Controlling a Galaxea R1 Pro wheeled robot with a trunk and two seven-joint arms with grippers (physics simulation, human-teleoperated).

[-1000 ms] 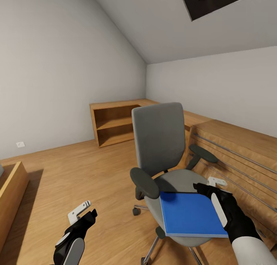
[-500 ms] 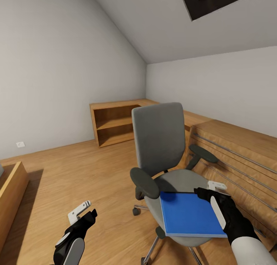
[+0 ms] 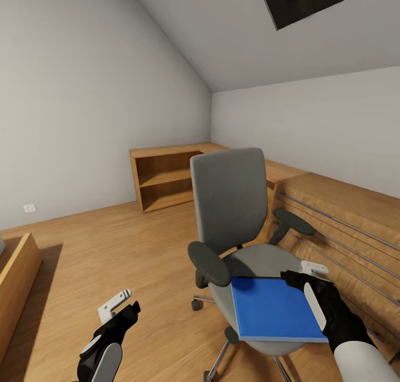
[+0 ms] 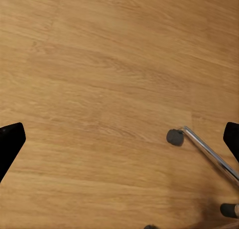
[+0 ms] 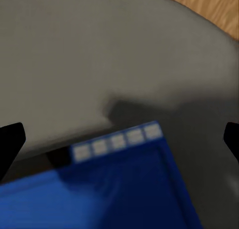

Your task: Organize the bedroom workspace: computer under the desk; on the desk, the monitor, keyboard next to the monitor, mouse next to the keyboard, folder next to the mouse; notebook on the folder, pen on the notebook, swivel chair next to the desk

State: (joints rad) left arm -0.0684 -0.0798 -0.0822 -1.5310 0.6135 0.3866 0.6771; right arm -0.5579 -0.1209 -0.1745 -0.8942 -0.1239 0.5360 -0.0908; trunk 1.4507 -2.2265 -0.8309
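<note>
On the chair (image 3: 239, 243) seat lies the blue folder (image 3: 275, 310), flat, with its near edge stopping short of the front of the cushion. The right gripper (image 3: 311, 282) sits at the folder's far right corner, just above the seat. From its wrist camera the two black fingertips stand wide apart at either side, with the folder's corner (image 5: 124, 189) and the grey cushion between them, so it is open and has hold of nothing yet. The left gripper (image 3: 119, 310) hangs low over the bare floor (image 3: 111, 249) to the left of the chair, also spread wide and empty; below it I can see one chrome leg of the chair base (image 4: 206, 151) and a castor.

The step, as I judge it, is picking the folder up off the seat. A thin flat thing on a soft cushion gives little to bite on from above. It would go better to bring one finger under an edge of the folder and close on the thickness there. Pinching only a corner risks the folder swinging or slipping once lifted, so a hold further along the edge looks safer. The chair is on castors, so any sideways push may roll it away; the approach should press down rather than across.
</note>
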